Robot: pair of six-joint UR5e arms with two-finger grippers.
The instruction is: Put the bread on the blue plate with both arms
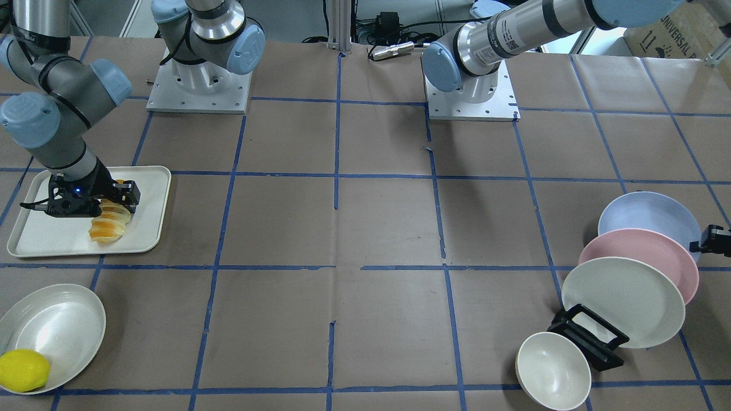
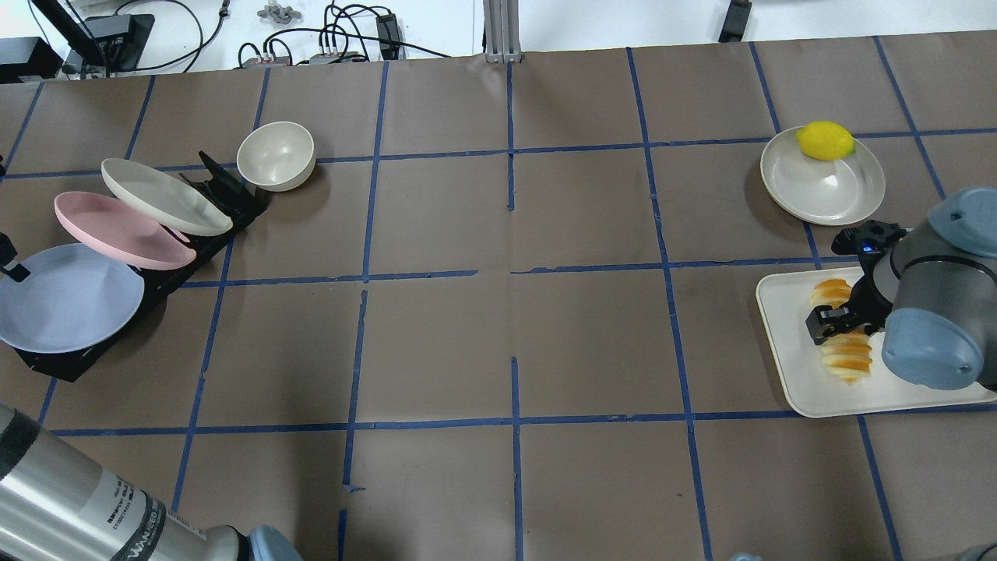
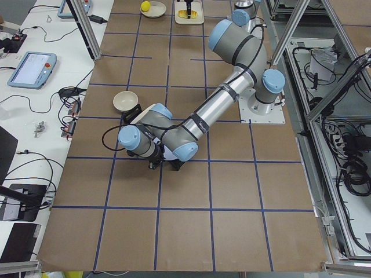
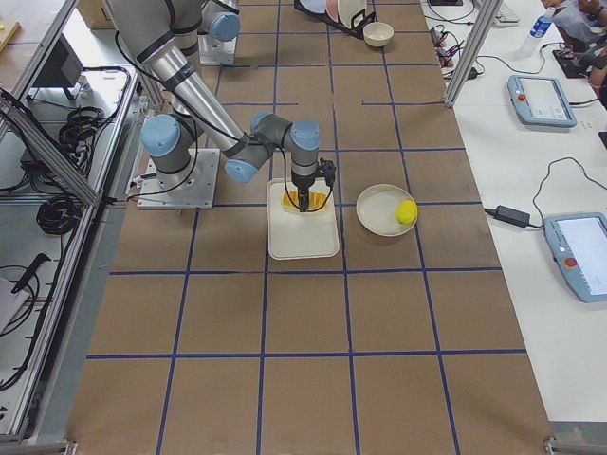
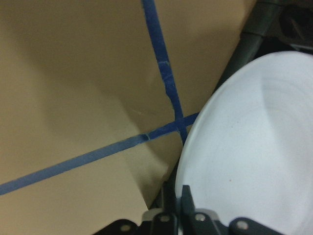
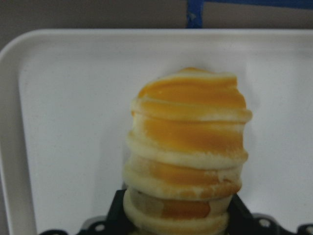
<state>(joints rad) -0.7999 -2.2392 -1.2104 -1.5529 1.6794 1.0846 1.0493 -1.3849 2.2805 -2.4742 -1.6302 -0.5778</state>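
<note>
The bread (image 1: 107, 228) lies on a cream tray (image 1: 148, 188) on the robot's right side. My right gripper (image 1: 114, 202) is down on its middle. In the right wrist view the black fingers (image 6: 117, 208) are open on both sides of the loaf (image 6: 188, 137). The blue plate (image 1: 645, 220) stands tilted at the end of a black rack (image 1: 588, 337) on the robot's left. My left gripper (image 1: 699, 245) is at its outer rim. In the left wrist view one finger (image 5: 188, 200) lies against the plate's face (image 5: 254, 147), and the jaws stand close together over the rim.
A pink plate (image 1: 639, 257) and a cream-white plate (image 1: 622, 299) lean in the same rack beside the blue one. A cream bowl (image 1: 553, 371) sits at the rack's far end. A yellow lemon (image 1: 23, 370) rests in a shallow white dish (image 1: 57, 325) near the tray.
</note>
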